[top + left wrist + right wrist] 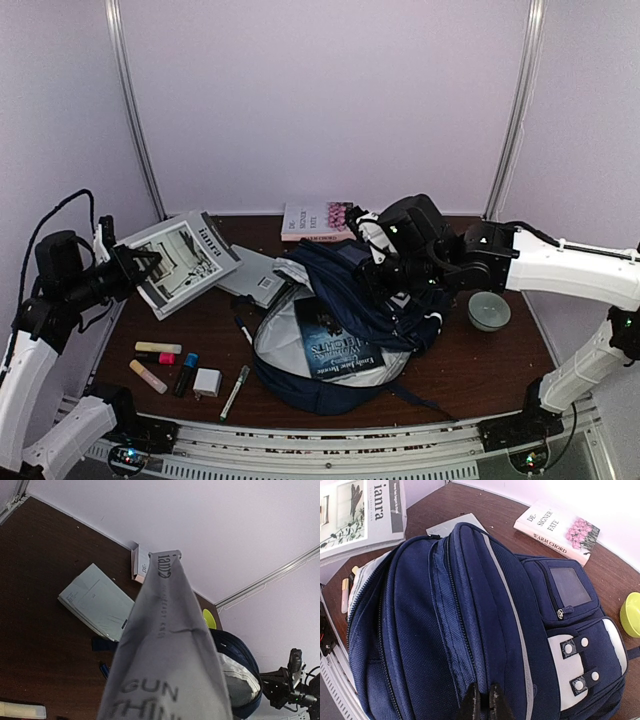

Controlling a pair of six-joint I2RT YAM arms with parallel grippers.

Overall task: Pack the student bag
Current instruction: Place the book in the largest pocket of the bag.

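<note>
The navy student bag [345, 300] lies open at the table's middle, grey lining showing, with a dark book [340, 345] inside. My right gripper [383, 268] is shut on a fold of the bag's upper fabric beside a zip and holds the flap up; in the right wrist view its black fingertips [472, 704] pinch the bag [445, 630]. My left gripper [140, 268] is shut on the edge of a grey magazine [185, 258], held tilted in the air left of the bag. That magazine [170, 655] covers the lower middle of the left wrist view and hides the fingers.
A flat grey notebook [255, 275] lies between magazine and bag. A pink-flowered book [315, 220] rests at the back. A small bowl [489, 310] stands right of the bag. Highlighters [158, 348], a white cube [207, 381] and pens [235, 392] lie front left.
</note>
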